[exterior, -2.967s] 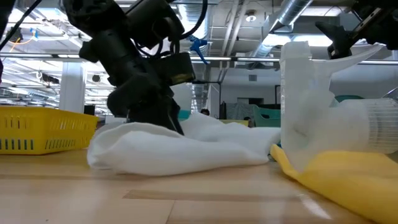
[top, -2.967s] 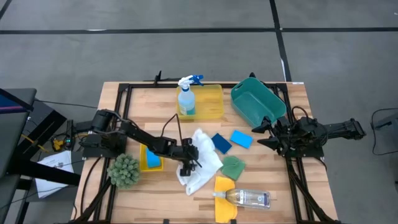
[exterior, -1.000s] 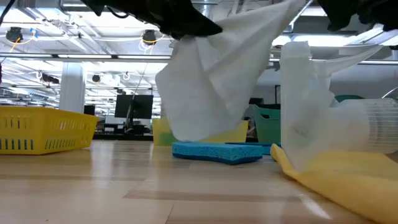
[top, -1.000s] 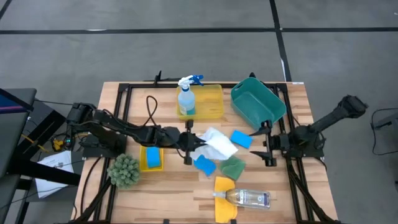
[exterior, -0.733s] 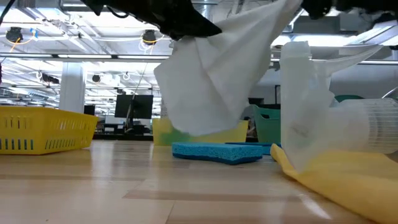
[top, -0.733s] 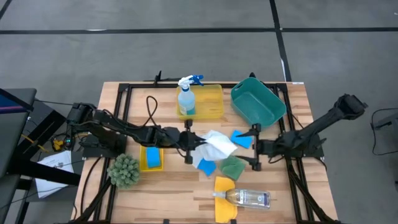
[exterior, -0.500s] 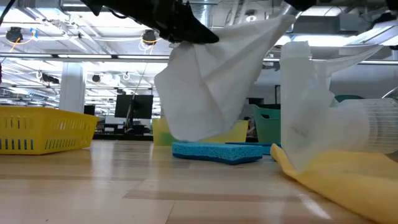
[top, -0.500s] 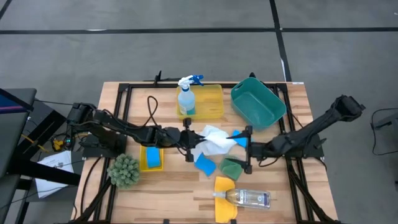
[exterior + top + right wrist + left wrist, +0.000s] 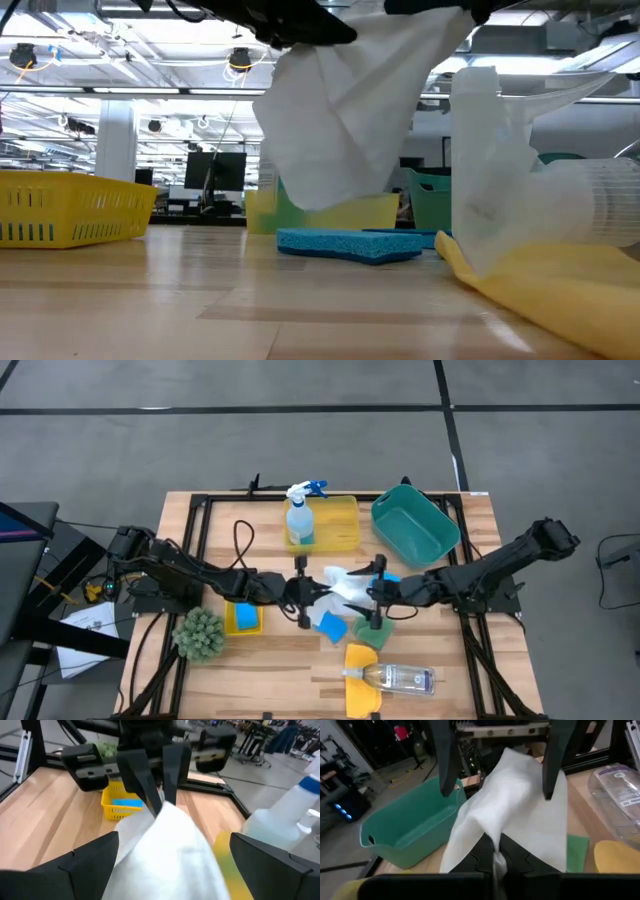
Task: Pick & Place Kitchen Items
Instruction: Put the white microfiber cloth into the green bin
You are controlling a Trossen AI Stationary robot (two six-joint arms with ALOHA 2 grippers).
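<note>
My left gripper [image 9: 315, 592] is shut on a white cloth [image 9: 342, 585] held over the table's middle. In the low view the white cloth [image 9: 345, 110] hangs clear of the wood. My right gripper [image 9: 377, 592] reaches in from the right, open, one finger on each side of the cloth's free end [image 9: 170, 845]; I cannot tell whether they touch it. On the table lie a blue sponge [image 9: 330, 625], a green cloth [image 9: 372, 632], a yellow cloth [image 9: 360, 670] and a clear bottle [image 9: 400, 678] on its side. A spray bottle [image 9: 299, 520] stands in the yellow tray [image 9: 340, 532]. My left gripper pinches a bunched fold of the white cloth [image 9: 496, 847] between its two fingers, at the cloth's left end. The fingers lie level and come from the table's left. The cloth is lifted clear, draping below the fingers and reaching toward the right gripper.
A teal bin [image 9: 413, 525] sits at the far right. A small yellow tray [image 9: 243, 617] holding a blue sponge and a spiky green ball [image 9: 200, 633] stand near the left edge. A second blue sponge [image 9: 392, 578] lies under the right arm.
My right gripper has moved toward the table's left, up to the white cloth, until its fingers stand on either side of the cloth's free end. The left gripper has closed on the cloth and lifted it off the table.
</note>
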